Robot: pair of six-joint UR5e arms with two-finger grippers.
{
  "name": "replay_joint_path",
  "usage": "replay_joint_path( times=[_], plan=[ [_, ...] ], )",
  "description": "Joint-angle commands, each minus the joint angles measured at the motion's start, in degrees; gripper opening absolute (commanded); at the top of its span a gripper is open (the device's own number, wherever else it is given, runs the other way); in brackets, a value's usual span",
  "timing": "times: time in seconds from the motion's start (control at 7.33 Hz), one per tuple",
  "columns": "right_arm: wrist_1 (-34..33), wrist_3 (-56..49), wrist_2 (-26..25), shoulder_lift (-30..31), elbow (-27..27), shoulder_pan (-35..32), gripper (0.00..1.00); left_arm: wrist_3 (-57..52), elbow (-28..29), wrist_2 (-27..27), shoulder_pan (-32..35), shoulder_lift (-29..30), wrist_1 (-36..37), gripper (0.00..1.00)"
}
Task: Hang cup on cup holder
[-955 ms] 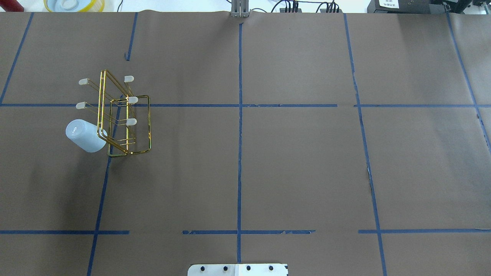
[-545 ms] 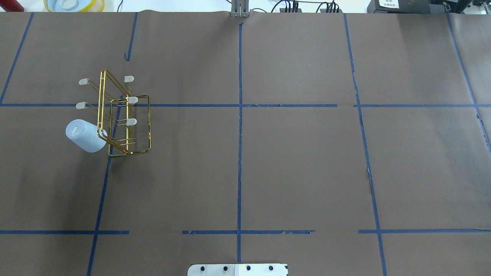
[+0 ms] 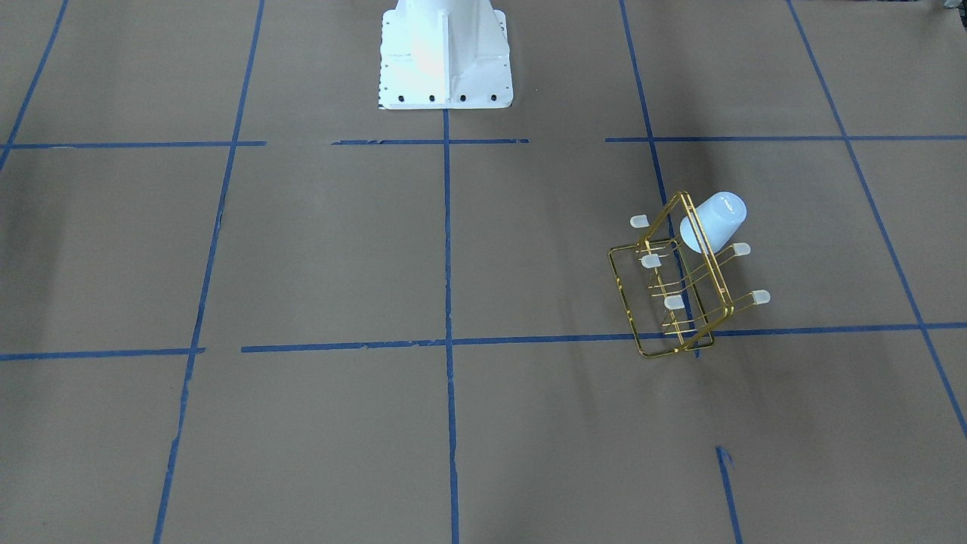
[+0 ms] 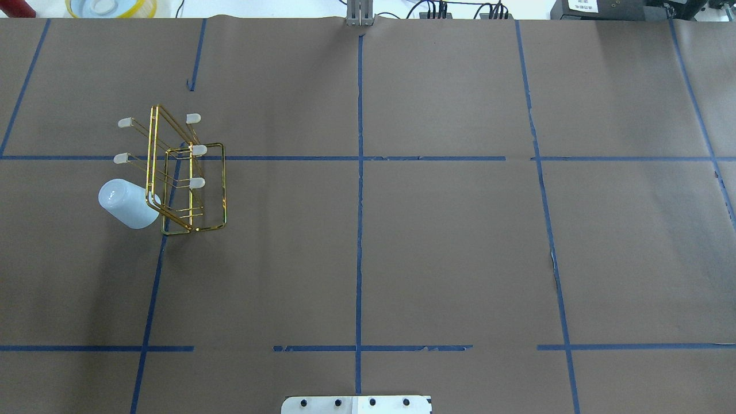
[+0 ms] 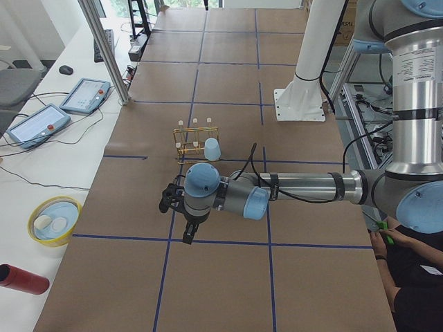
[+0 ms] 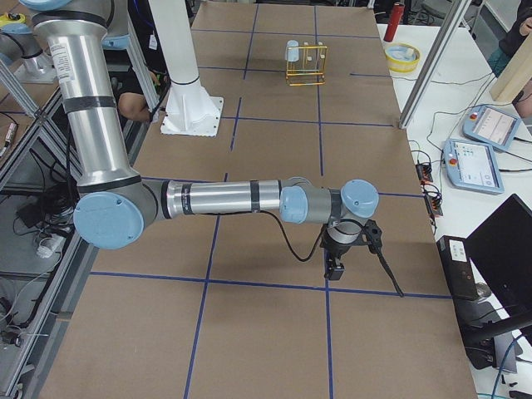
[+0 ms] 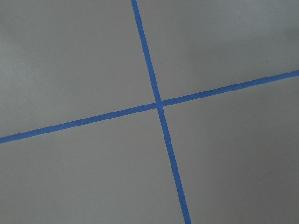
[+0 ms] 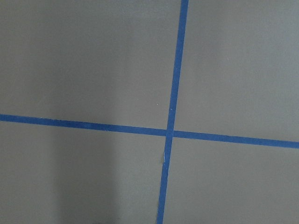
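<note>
The gold wire cup holder (image 4: 192,187) stands on the brown paper at the far left; it also shows in the front view (image 3: 672,302). The pale cup (image 4: 127,204) sits tilted, bottom outward, over one of its prongs (image 3: 714,221); five capped prongs are bare. The left gripper (image 5: 185,232) hovers over the table well away from the rack, near the table's left end. The right gripper (image 6: 334,270) hovers near the opposite end. Both show only in the side views, so I cannot tell whether they are open. The wrist views show only paper and tape.
The robot's white base (image 3: 444,57) stands at the table's middle edge. A yellow bowl (image 5: 54,220) and a red cylinder (image 5: 24,279) lie on the side table, with control tablets (image 5: 84,93) and a metal post (image 5: 104,48). Blue tape lines (image 4: 359,172) grid the paper.
</note>
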State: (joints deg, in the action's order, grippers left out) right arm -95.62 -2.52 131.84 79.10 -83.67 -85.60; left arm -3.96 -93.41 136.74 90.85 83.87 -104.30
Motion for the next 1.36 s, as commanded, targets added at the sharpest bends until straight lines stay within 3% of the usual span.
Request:
replay_joint_path(
  times=[0.0, 1.23],
  plan=[
    [0.0, -0.03, 0.0, 0.0, 0.0, 0.0, 1.0, -0.52, -0.11, -0.15, 0.11, 4.43, 13.15, 1.0],
    [0.0, 0.06, 0.0, 0.0, 0.0, 0.0, 1.0, -5.79, 0.16, -0.07, 0.29, 4.02, 14.3, 1.0]
  ],
)
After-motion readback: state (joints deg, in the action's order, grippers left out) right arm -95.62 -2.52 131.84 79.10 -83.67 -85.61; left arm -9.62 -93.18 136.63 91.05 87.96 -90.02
